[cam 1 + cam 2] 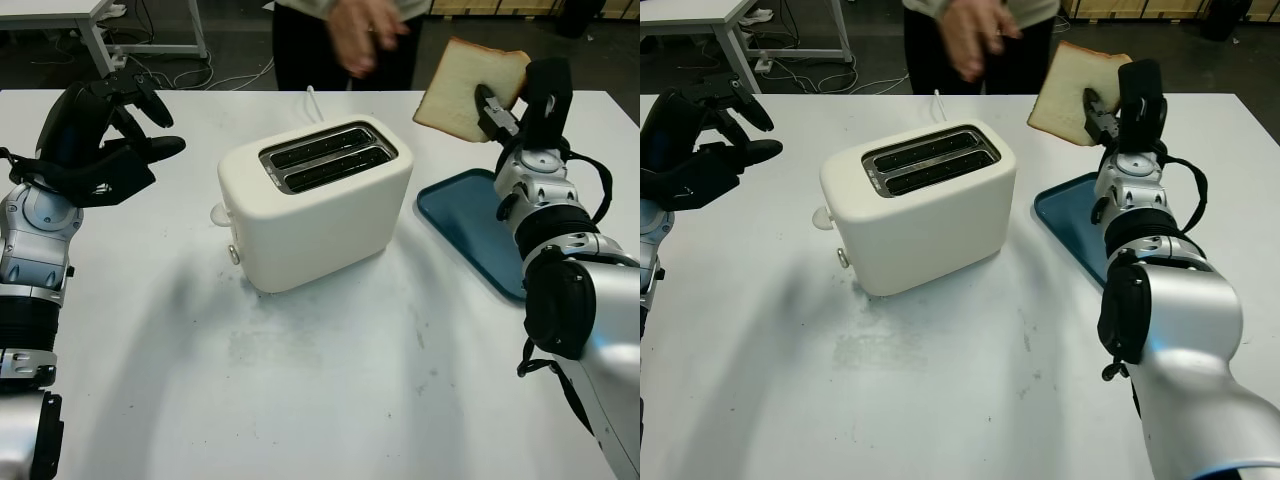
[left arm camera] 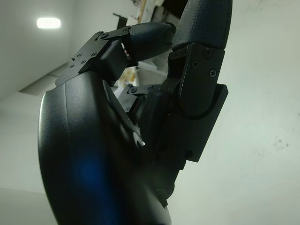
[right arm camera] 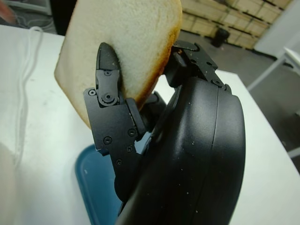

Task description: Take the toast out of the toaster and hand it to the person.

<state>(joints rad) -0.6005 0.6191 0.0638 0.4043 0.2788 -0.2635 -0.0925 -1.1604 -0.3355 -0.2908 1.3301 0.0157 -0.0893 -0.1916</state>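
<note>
A slice of pale toast [image 1: 466, 88] is held up in the air at the back right, above the table's far edge, with my right hand [image 1: 505, 105] shut on it. In the right wrist view a black finger [image 3: 108, 96] presses on the face of the toast [image 3: 131, 47]. The cream toaster [image 1: 315, 200] stands mid-table with both slots [image 1: 328, 156] showing dark. A person's hand [image 1: 360, 35] hovers behind the toaster, left of the toast and apart from it. My left hand [image 1: 105, 140] is raised over the table's left side, nearly closed.
A blue tray [image 1: 470, 225] lies on the white table [image 1: 300, 380] right of the toaster, under my right forearm. The toaster's white cord [image 1: 312, 100] runs toward the back edge. Another table and cables stand on the floor at the back left.
</note>
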